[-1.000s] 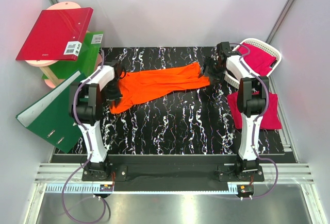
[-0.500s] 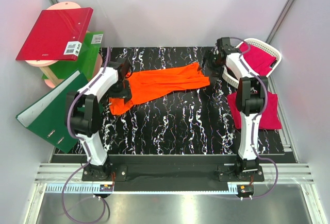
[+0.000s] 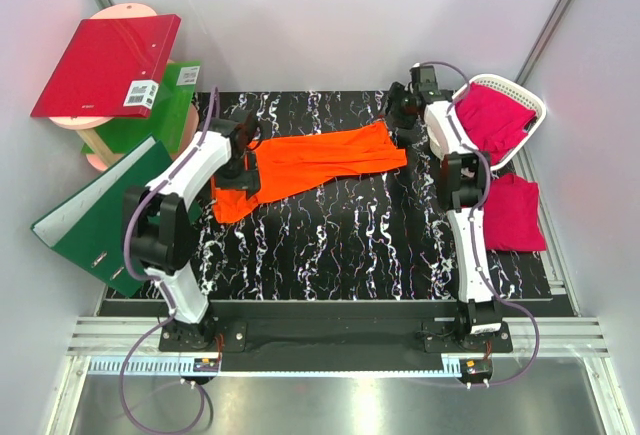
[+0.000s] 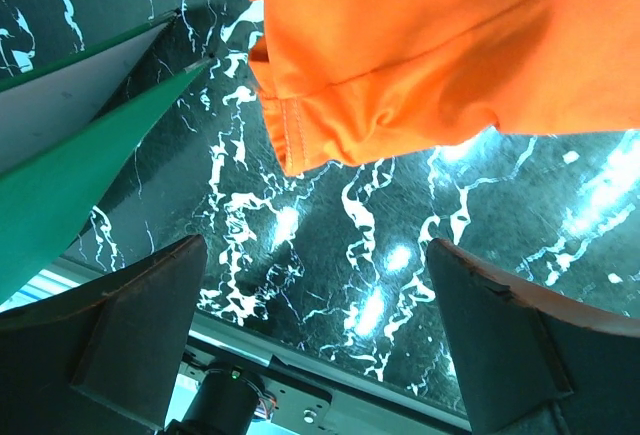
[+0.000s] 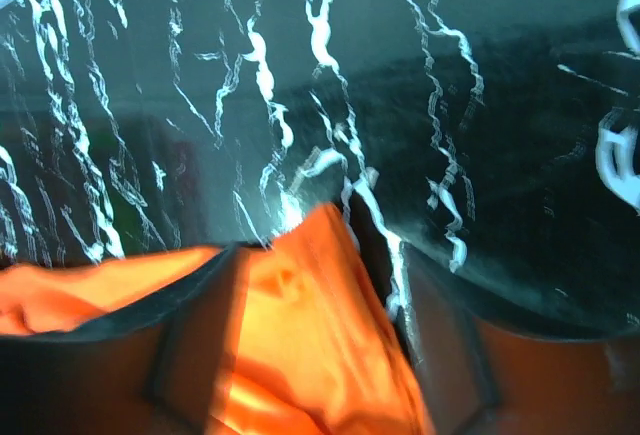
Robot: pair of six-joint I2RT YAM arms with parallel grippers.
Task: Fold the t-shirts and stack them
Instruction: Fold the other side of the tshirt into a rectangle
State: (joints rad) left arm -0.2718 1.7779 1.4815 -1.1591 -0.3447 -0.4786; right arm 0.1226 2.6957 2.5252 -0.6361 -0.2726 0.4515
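Both arms had moved in on the orange t-shirt (image 3: 320, 160) left of the white basket (image 3: 538, 107): left gripper (image 4: 318, 255) wide, empty, at its far end; right gripper (image 5: 315, 340) astride the basket-side corner, grip indeterminate. We judged matched corner pinches essential.

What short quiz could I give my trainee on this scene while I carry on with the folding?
1. True or false: the left pincer is shut on the orange t-shirt.
2. Fill in: the top view shows ___ magenta t-shirts.
3. One of them lies in: A) the white basket; B) the red binder; C) the green binder.
Key: 1 false, its fingers stand wide apart with only the table between them. 2 two. 3 A; the other lies on the table beside the right arm.
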